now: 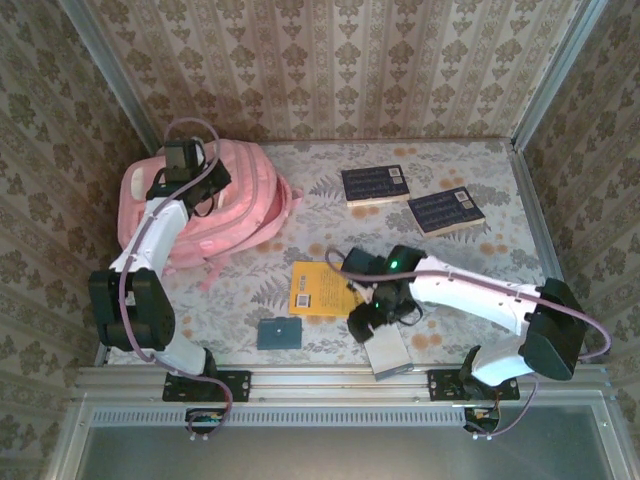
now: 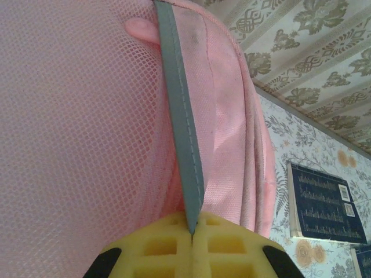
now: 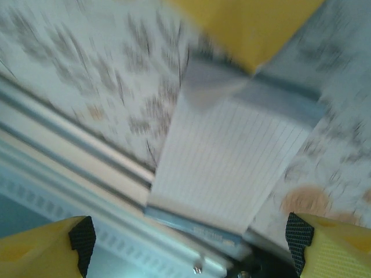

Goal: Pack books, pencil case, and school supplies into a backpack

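Left claw pinches backpack strip; right claw wide, seemingly empty.

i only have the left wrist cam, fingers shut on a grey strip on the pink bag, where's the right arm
Observer: The right gripper hangs over the near edge of the table, right above the silver-grey framed pale rectangle.
Operator: is it gripping it
Observer: No, its fingers stand wide apart, and the rectangle lies flat below them.
Operator: what else is out of the bag
Observer: The orange-yellow book and the dark teal rectangle lie on the table just left of that gripper, outside the backpack.
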Controlling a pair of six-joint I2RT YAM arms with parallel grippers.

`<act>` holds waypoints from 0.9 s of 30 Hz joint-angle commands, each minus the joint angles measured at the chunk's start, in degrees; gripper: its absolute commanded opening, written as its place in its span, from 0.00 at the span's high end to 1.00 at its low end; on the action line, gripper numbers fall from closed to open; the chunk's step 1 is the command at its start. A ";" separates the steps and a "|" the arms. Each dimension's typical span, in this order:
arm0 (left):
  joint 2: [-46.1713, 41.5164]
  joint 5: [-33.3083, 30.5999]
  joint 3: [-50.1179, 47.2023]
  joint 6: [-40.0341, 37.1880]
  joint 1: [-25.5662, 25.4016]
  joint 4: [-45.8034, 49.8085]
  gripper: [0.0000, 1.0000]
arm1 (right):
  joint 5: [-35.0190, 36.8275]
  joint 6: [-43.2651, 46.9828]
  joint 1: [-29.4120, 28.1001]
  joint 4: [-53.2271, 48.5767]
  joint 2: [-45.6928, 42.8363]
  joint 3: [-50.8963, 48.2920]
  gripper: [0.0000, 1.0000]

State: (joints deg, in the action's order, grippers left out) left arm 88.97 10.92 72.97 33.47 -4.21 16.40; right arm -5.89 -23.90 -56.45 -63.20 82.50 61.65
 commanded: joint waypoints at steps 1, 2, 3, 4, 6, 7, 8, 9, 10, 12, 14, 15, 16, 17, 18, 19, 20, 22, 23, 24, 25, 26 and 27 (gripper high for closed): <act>-2.07 2.03 -1.32 1.45 -0.71 -4.14 1.00 | 4.06 -4.57 -4.59 -3.41 3.38 -2.38 0.10; -2.12 2.40 -1.73 1.78 -0.71 -4.64 1.00 | 5.06 -5.36 -6.05 -3.01 4.86 -2.83 0.10; -2.13 2.67 -1.86 1.98 -0.71 -4.81 1.00 | 6.08 -6.03 -6.89 -2.56 6.40 -3.09 0.10; -2.07 3.01 -1.70 1.98 -0.71 -4.89 1.00 | 7.11 -6.56 -7.79 -2.01 8.15 -3.34 0.09; -2.13 3.53 -1.60 2.02 -0.58 -4.89 1.00 | 9.31 -7.42 -8.54 -0.80 11.88 -3.59 0.09; -2.23 3.67 -1.69 2.12 -0.63 -4.96 1.00 | 10.31 -7.73 -8.59 -0.28 13.79 -3.55 0.09; -2.44 3.67 -1.84 2.18 -0.56 -5.17 1.00 | 11.39 -7.96 -8.59 0.19 15.41 -3.25 0.09; -2.64 3.67 -2.02 2.14 -0.60 -5.39 1.00 | 11.98 -7.99 -8.55 0.83 16.40 -3.05 0.09; -2.82 3.67 -2.19 2.21 -0.58 -5.51 1.00 | 12.19 -7.75 -8.59 1.58 17.69 -2.81 0.09; -2.84 3.75 -2.10 2.21 -0.56 -5.51 1.00 | 13.70 -7.46 -8.44 1.87 20.09 -2.01 0.09; -2.68 3.86 -2.01 2.21 -0.56 -5.51 1.00 | 15.86 -6.98 -7.57 1.86 22.25 -1.36 0.09; -2.63 3.92 -2.04 2.18 -0.53 -5.51 1.00 | 16.44 -6.79 -6.85 2.02 22.93 -1.23 0.09; -2.60 3.99 -2.02 2.21 -0.49 -5.51 1.00 | 17.68 -6.69 -5.66 1.93 23.43 -1.18 0.10; -2.55 4.02 -2.04 2.29 -0.48 -5.61 1.00 | 18.99 -6.46 -4.25 1.84 23.37 -1.15 0.11; -2.54 4.02 -2.12 2.32 -0.48 -5.64 1.00 | 19.79 -6.26 -2.95 1.84 23.15 -1.11 0.12; -2.45 4.10 -2.10 2.45 -0.43 -5.72 1.00 | 21.05 -5.93 -1.16 1.98 22.55 -1.09 0.13; -2.39 4.17 -2.07 2.46 -0.45 -5.81 1.00 | 22.10 -5.45 0.42 2.11 21.99 -1.00 0.13; -2.07 4.68 -1.96 2.81 -0.37 -5.92 1.00 | 23.92 -4.65 4.46 2.57 20.99 -0.67 0.14; -1.84 5.02 -1.87 2.90 -0.28 -6.02 1.00 | 24.29 -4.17 6.52 3.29 20.40 -0.41 0.14; -1.72 5.35 -1.80 3.00 -0.22 -6.03 1.00 | 24.35 -3.52 7.99 4.18 19.91 -0.22 0.14; -1.51 5.82 -1.63 3.00 -0.16 -6.04 1.00 | 23.57 -3.10 9.76 5.15 19.30 0.25 0.15; -1.34 6.27 -1.39 2.83 -0.25 -5.95 1.00 | 20.80 -2.39 10.96 7.16 17.84 0.41 0.15; -1.12 6.47 -1.17 2.59 -0.19 -5.82 1.00 | 18.22 -2.06 11.86 8.89 16.28 0.34 0.15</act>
State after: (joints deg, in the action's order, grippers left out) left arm 88.97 14.04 70.89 35.22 -4.40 14.50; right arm 10.55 -27.11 -46.78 -62.81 101.03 61.87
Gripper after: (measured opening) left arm 0.050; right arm 0.850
